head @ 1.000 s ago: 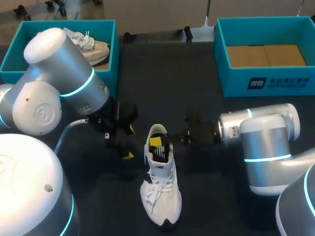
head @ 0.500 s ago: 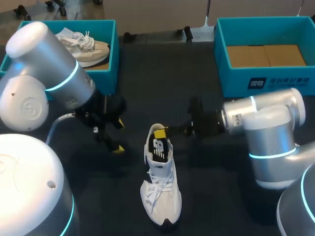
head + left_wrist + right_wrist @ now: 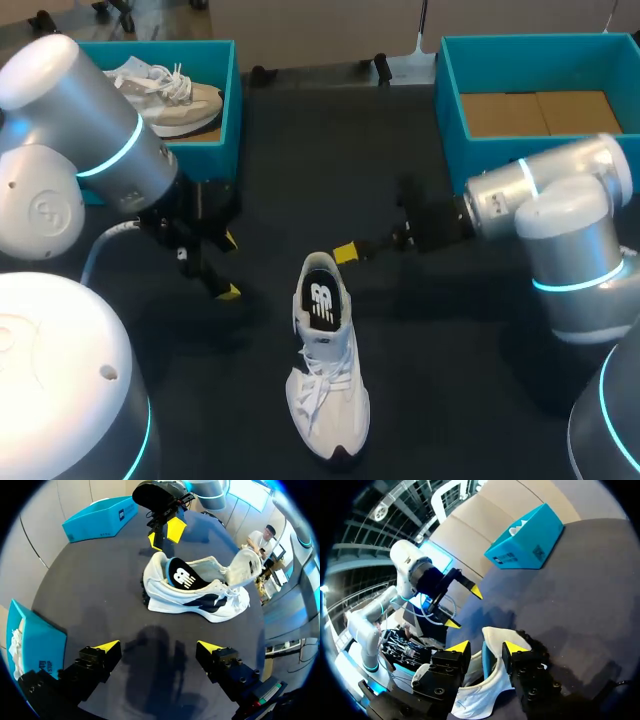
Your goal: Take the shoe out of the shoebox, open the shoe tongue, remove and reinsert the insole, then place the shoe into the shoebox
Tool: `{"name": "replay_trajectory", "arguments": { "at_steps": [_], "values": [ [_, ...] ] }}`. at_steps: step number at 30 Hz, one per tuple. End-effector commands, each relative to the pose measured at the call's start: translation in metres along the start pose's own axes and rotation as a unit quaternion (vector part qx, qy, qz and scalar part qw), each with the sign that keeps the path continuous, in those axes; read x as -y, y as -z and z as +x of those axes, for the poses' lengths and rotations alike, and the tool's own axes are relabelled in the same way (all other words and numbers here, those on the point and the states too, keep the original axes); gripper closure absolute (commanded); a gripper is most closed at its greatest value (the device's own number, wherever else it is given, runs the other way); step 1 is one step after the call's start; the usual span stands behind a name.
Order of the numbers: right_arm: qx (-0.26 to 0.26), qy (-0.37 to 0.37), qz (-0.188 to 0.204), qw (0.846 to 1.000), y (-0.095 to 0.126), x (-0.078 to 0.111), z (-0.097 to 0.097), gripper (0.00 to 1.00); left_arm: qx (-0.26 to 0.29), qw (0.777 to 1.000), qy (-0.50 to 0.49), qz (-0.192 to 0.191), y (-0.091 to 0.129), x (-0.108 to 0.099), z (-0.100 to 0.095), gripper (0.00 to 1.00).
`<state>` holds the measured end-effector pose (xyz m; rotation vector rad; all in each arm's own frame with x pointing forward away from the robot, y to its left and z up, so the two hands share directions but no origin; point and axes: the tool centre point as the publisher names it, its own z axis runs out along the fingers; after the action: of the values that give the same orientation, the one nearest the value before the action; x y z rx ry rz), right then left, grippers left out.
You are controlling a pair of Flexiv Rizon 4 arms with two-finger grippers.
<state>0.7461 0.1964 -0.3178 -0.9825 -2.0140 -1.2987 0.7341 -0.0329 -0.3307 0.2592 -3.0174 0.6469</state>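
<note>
The white lace-up sneaker (image 3: 327, 375) lies on its sole near the middle of the dark worktop (image 3: 320, 150), outside both boxes. Its long axis runs near to far in the head view, with the toe toward the robot and the open heel toward the far edge. Its tongue (image 3: 247, 565) is folded forward over the laces, baring a black insole (image 3: 322, 297) that carries a white logo. The right claw (image 3: 487, 649) hangs just beside the heel without touching it, its yellow-tipped fingers a little apart and holding nothing. The left claw (image 3: 158, 647) is off to the shoe's left, well apart from it, spread wide and empty. The teal shoebox (image 3: 500, 165) at the far right has a bare brown cardboard floor and dark print on its front wall. A second teal box (image 3: 232, 110) at the far left holds a beige and white shoe (image 3: 170, 95).
</note>
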Motion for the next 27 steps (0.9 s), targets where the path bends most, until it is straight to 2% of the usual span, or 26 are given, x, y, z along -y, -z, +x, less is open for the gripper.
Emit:
{"name": "replay_trajectory", "arguments": {
  "at_steps": [1, 12, 17, 27],
  "values": [
    [0.015, -0.009, 0.116, 0.993, 0.011, -0.005, 0.004, 0.58, 0.006, 1.000, 0.005, -0.006, 0.014, -0.006, -0.002, 0.00],
    [0.078, -0.055, 0.183, 0.979, 0.025, -0.023, 0.001, 0.56, 0.015, 1.000, 0.014, -0.016, 0.029, -0.016, -0.016, 0.00],
    [0.141, -0.078, 0.203, 0.966, 0.030, -0.035, 0.001, 0.56, 0.010, 1.000, 0.008, -0.020, 0.043, -0.026, -0.027, 0.00],
    [0.242, -0.111, 0.202, 0.942, 0.039, -0.057, 0.011, 0.55, 0.006, 0.999, -0.025, -0.022, 0.085, -0.046, -0.054, 0.00]
  ]
}}
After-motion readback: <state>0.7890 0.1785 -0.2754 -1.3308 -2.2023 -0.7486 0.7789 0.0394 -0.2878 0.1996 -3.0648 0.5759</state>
